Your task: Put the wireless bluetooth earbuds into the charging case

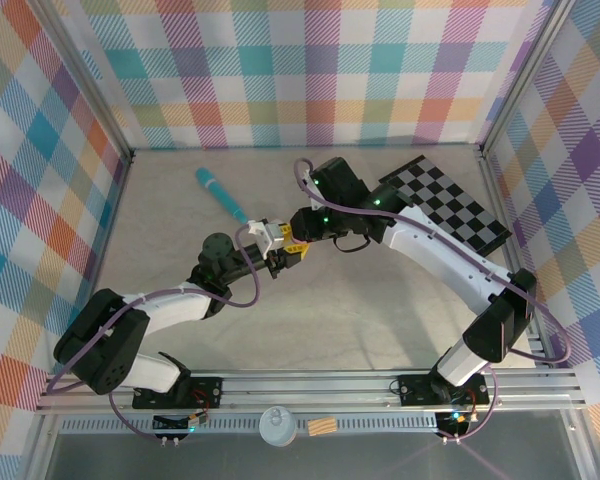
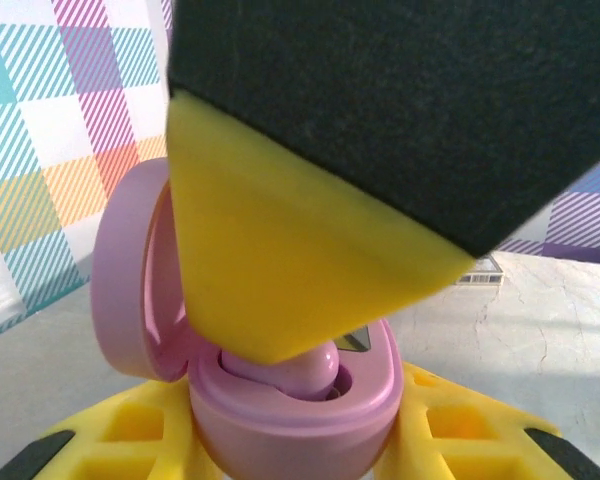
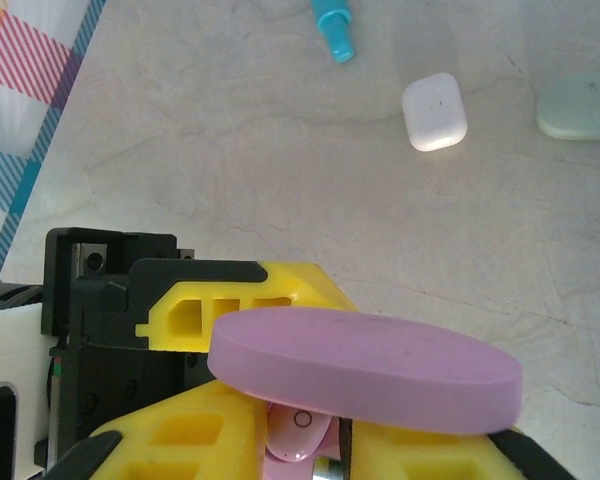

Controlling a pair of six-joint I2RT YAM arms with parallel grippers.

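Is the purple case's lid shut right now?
No, the lid of the purple case stands swung up and wide open.

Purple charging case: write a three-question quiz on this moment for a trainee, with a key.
1. True or false: the lid of the purple case is shut.
2. What grips the purple case? A) the left claw B) the right claw C) nothing
3. In the right wrist view, name the colour of the other case lying near the white case on the table.
Key: 1 false, it stands open. 2 A. 3 the pale green case.
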